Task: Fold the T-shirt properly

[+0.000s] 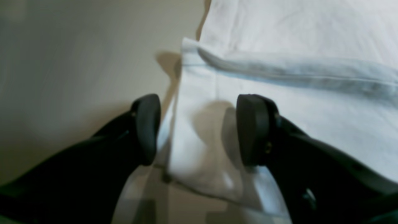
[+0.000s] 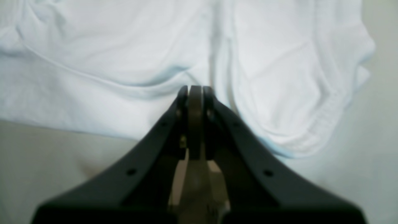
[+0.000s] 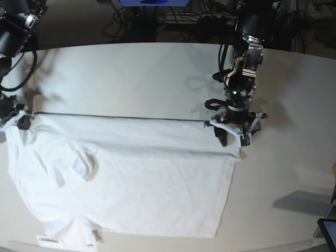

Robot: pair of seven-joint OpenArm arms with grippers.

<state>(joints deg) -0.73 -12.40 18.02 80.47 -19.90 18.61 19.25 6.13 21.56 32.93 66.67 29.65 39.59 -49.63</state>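
Observation:
The white T-shirt (image 3: 136, 178) lies spread on the off-white table (image 3: 131, 73), its far part folded over along a straight line. My left gripper (image 3: 231, 137) stands at the right end of that fold. In the left wrist view the left gripper (image 1: 199, 130) is open, its black fingers (image 1: 253, 129) astride the T-shirt's (image 1: 311, 118) hemmed corner without pinching it. My right gripper (image 3: 18, 122) is at the fold's left end. Seen from the right wrist, the right gripper (image 2: 195, 90) is shut, and creases in the T-shirt (image 2: 108, 46) run in to its tips.
Cables and a blue object (image 3: 152, 2) sit behind the table's far edge. A dark device (image 3: 328, 231) shows at the lower right corner. A small white label (image 3: 50, 240) lies by the shirt's near left edge. Bare tabletop (image 3: 283, 173) stretches right of the shirt.

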